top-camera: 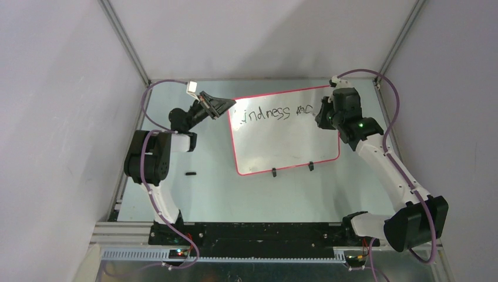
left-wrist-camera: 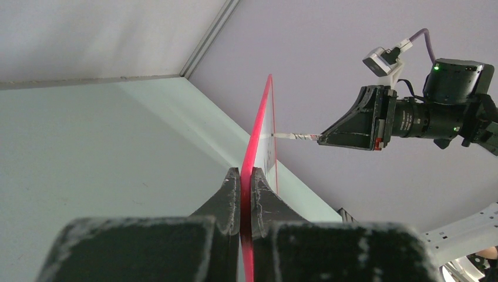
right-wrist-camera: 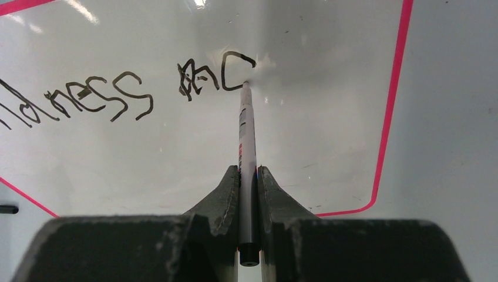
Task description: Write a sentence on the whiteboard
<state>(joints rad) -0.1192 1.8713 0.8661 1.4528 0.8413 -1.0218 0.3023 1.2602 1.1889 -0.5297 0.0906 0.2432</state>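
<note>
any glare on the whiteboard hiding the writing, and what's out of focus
Right wrist: bright glare patches on the glossy white red-rimmed whiteboard near the white marker's tip, black handwritten letters legible; right pincer soft. Left wrist: left pincer blurred. Top external: uneven light.

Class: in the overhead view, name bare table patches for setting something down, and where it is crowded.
Bare: the table strip between the whiteboard and the arm bases. Crowded: the board's left edge, clamped by the left gripper, and its top right, where the right gripper holds the marker.
</note>
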